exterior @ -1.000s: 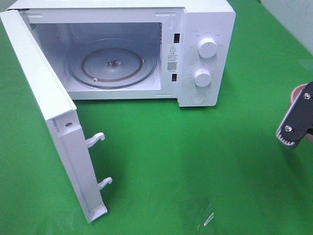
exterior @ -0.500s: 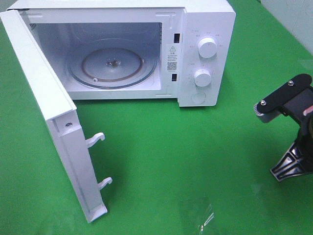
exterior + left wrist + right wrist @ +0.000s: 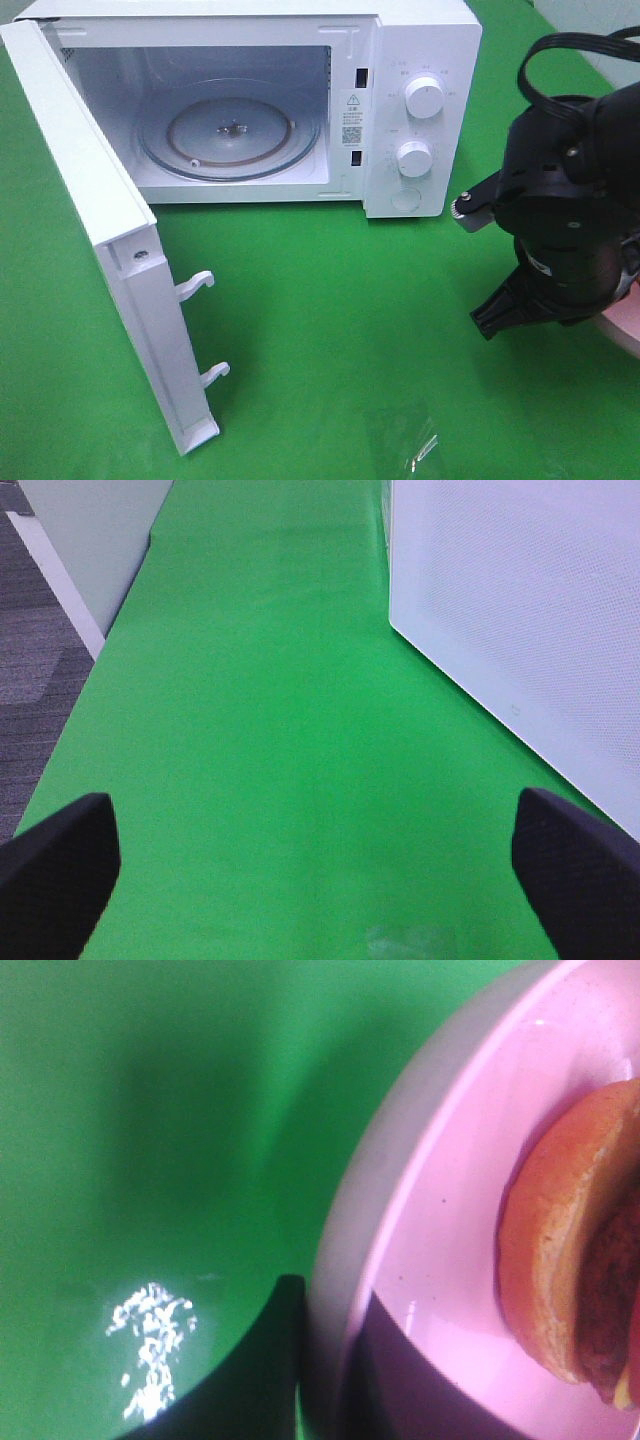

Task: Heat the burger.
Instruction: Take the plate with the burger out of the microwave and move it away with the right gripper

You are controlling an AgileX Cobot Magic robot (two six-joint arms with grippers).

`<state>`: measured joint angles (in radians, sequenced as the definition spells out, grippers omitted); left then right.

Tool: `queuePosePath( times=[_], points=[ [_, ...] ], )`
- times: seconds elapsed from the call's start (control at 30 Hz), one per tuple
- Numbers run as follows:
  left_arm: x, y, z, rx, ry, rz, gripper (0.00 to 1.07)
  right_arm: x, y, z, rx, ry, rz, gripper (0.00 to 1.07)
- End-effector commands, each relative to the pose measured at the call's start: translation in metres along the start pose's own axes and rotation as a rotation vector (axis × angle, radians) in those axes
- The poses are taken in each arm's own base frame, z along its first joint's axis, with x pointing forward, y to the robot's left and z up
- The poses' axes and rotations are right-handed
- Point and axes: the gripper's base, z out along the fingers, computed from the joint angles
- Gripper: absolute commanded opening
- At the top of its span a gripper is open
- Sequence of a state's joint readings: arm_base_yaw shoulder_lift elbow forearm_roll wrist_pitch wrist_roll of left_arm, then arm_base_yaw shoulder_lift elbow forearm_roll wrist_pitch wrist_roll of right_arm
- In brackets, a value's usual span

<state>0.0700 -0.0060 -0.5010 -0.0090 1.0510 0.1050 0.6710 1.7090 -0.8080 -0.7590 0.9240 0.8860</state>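
Burger (image 3: pixel 565 1260) on pink plate (image 3: pixel 440 1220) — right gripper (image 3: pixel 500 312) apparently pinching its rim — microwave (image 3: pixel 250 100) door wide.

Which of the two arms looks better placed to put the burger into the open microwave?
The right. Its gripper is shut on the pink plate carrying the burger; the left gripper is open, holding nothing.
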Motion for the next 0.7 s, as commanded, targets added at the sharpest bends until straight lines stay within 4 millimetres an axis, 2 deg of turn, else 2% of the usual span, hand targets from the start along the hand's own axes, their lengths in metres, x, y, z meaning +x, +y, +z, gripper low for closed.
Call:
queuePosePath(
  times=[0.03, 0.27, 0.57, 0.63, 0.7],
  points=[
    [0.000, 0.000, -0.002, -0.008, -0.027, 0.001, 1.00, -0.011, 0.003, 0.009, 0.050, -0.008, -0.024, 0.01],
    [0.000, 0.000, -0.002, -0.008, -0.027, 0.001, 1.00, -0.022, 0.021, 0.026, 0.032, 0.009, 0.046, 0.03],
    [0.000, 0.000, -0.002, -0.008, -0.027, 0.001, 1.00, -0.026, 0.029, 0.032, 0.009, 0.023, 0.068, 0.06],
    [0.000, 0.000, -0.002, -0.008, -0.027, 0.001, 1.00, -0.026, 0.030, 0.032, -0.001, 0.018, 0.070, 0.08],
    [0.000, 0.000, -0.002, -0.008, -0.027, 0.001, 1.00, -0.026, 0.032, 0.032, -0.020, 0.025, 0.084, 0.15]
  ],
)
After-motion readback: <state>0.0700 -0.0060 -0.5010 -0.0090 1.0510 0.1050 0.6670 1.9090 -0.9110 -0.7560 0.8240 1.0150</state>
